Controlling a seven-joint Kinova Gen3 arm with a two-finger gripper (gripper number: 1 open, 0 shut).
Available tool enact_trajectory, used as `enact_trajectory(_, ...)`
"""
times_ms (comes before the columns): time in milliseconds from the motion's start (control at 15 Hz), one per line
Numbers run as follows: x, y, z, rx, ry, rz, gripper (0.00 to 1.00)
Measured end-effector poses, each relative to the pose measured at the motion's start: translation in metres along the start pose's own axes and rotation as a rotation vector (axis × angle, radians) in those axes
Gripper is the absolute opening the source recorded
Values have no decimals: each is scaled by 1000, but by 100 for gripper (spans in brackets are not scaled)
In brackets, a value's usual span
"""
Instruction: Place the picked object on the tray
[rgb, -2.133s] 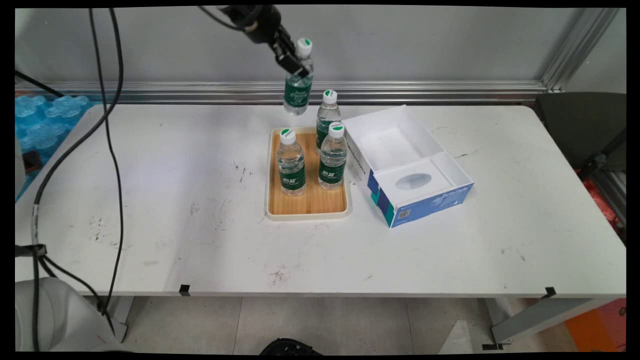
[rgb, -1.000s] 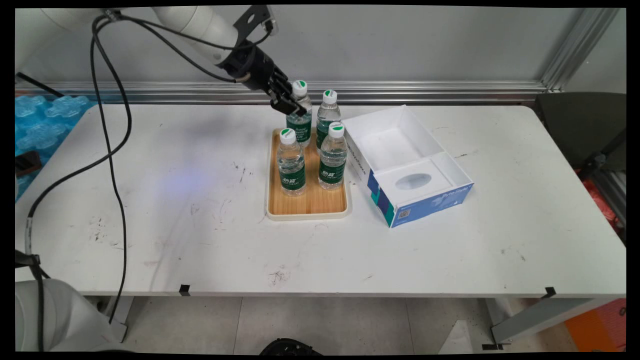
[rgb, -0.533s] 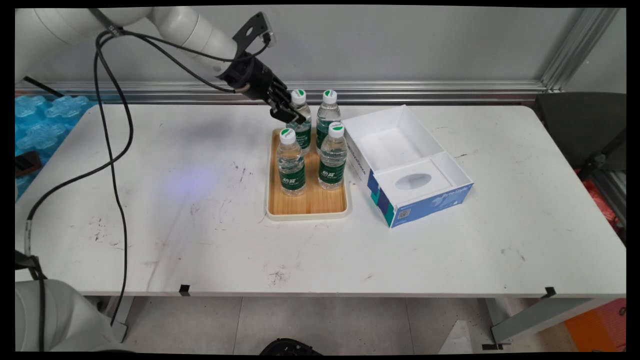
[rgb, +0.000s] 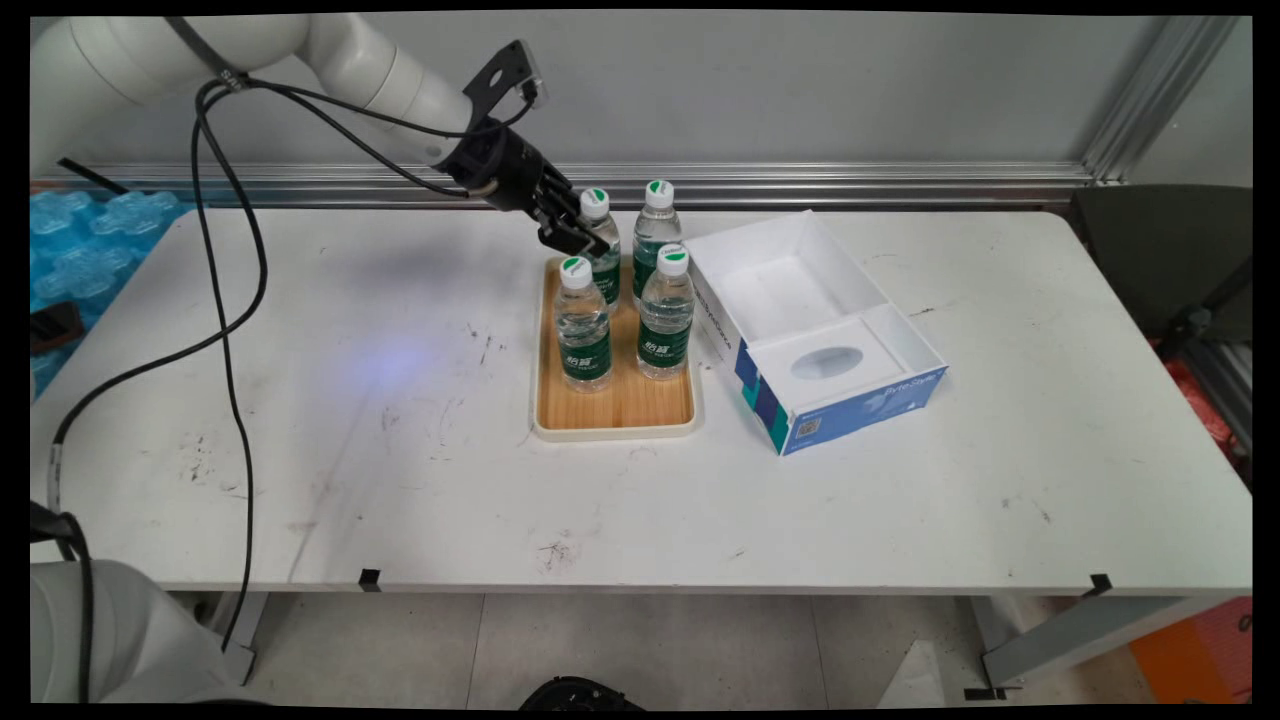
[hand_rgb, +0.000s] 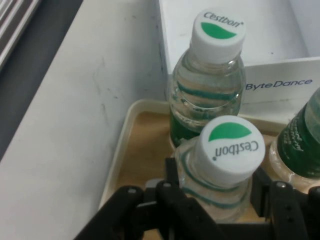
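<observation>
Item: we record our hand (rgb: 578, 232) grasping a water bottle (hand_rgb: 220, 170) on the wooden tray (rgb: 615, 400), three bottles (rgb: 666, 315) alongside.

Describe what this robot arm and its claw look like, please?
The arm is made of smooth, rounded white tubular links. At its tip sits a black gripper with two fingers on jointed black linkages. A small black bracket sticks up near the wrist. Thin black cables loop off the arm and hang down over the white table.
</observation>
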Motion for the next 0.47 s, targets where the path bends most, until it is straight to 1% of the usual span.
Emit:
enact_trajectory(133,-3,-1,2,-2,0,-1,0)
enact_trajectory(200,-4,-2,3,-4,0,-1,100)
enact_trajectory(467,-8,-4,5,-1,-1,-4,100)
